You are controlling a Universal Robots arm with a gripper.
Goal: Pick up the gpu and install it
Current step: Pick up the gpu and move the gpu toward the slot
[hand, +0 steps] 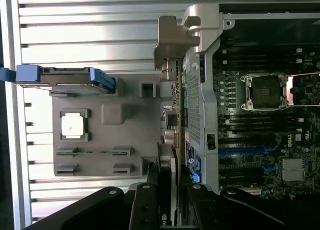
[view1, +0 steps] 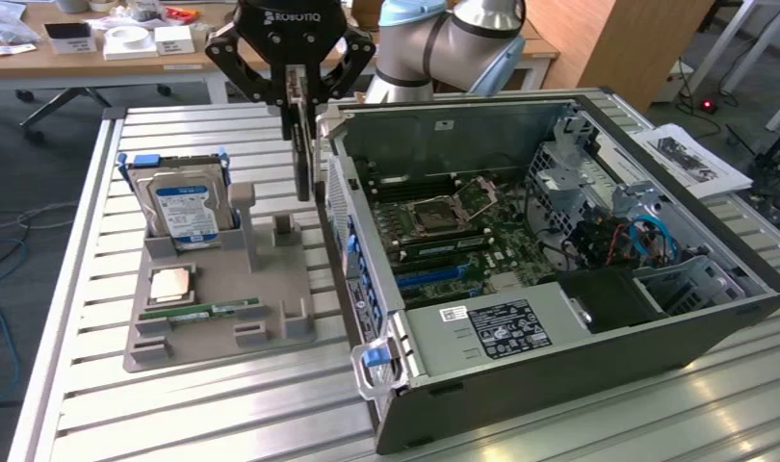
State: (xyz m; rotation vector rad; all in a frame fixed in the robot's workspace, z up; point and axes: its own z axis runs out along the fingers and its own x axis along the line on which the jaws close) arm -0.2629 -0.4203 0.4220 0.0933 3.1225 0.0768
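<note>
Fingers [hand: 148,205]: two black, pinched on the gpu [view1: 300,144], a thin flat dark circuit card with silvery metal edge, held upright | position: over ribbed aluminium table [view1: 94,404], between grey plastic tray [view1: 268,279] and open black computer case [view1: 698,327] | tray: one boxy silver hard drive [view1: 185,207], one square chip [view1: 171,283], one narrow green memory stick [view1: 217,311].

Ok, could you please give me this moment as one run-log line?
gripper: shut on gpu | gpu: held upright, edge down | position: between grey fixture and open computer case | install: not yet done
</note>
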